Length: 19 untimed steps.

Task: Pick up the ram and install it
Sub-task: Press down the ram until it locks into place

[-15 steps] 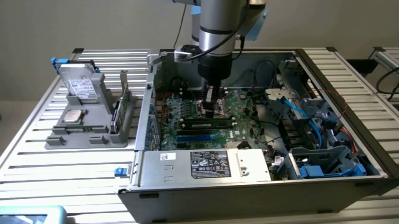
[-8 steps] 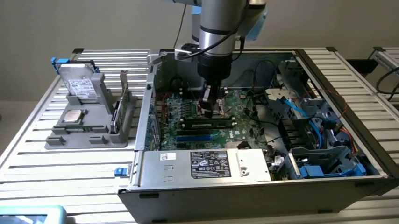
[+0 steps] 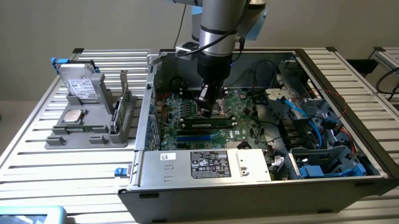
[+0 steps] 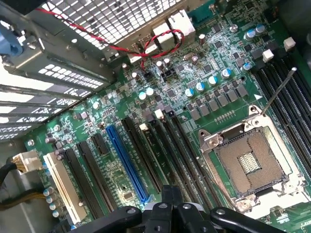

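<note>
Exterior view had the arm [image 3: 221,32] reaching down from the top into the open computer case [image 3: 249,186], which lay on its side on a table [image 3: 74,177] of silver slatted rails, a plain grey wall behind. The gripper [image 3: 208,112] hung low over the green motherboard [image 3: 240,105], fingers pinched together, and they held nothing. The ram [image 3: 207,124] lay along a slot just below the fingertips, a slim green stick with dark chips, and beside it, toward the case's near wall, ran a blue slot [image 3: 196,132]. Out on the exterior view's left stood a grey holder [image 3: 93,133] on the rails, carrying a hard drive [image 3: 80,84], a processor chip [image 3: 73,116] and an upright green card [image 3: 126,105]. On the right end of the case, blue cables [image 3: 298,109] curled among the drive bays. A white-labelled power supply [image 3: 209,164] sat against the near wall. From the wrist, the gripper's black knuckles [image 4: 167,216] sat over the board, with the open CPU socket [image 4: 250,160], a blue expansion slot [image 4: 127,162], a white slot [image 4: 60,187] and a red wire [image 4: 155,41] looped near the perforated rear panel [image 4: 112,19].
</note>
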Each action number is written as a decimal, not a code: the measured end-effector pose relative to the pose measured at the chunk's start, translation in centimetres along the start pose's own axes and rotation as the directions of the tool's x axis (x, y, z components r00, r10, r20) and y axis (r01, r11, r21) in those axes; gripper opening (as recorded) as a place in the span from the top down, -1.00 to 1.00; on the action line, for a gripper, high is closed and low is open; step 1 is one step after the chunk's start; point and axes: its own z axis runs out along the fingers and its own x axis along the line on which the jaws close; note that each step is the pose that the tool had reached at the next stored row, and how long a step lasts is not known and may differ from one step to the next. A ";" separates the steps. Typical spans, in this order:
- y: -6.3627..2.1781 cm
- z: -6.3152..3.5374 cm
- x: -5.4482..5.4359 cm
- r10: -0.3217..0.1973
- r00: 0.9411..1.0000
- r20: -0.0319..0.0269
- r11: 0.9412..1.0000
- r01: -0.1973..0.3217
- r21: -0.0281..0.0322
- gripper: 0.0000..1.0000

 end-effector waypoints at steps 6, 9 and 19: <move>0.00 0.00 0.0 0.076 0.997 0.001 0.997 -0.076 -0.009 0.79; 0.00 0.00 0.0 0.110 0.994 0.004 0.994 -0.110 -0.008 0.79; 0.00 0.00 0.0 0.220 0.975 0.018 0.976 -0.220 -0.003 0.79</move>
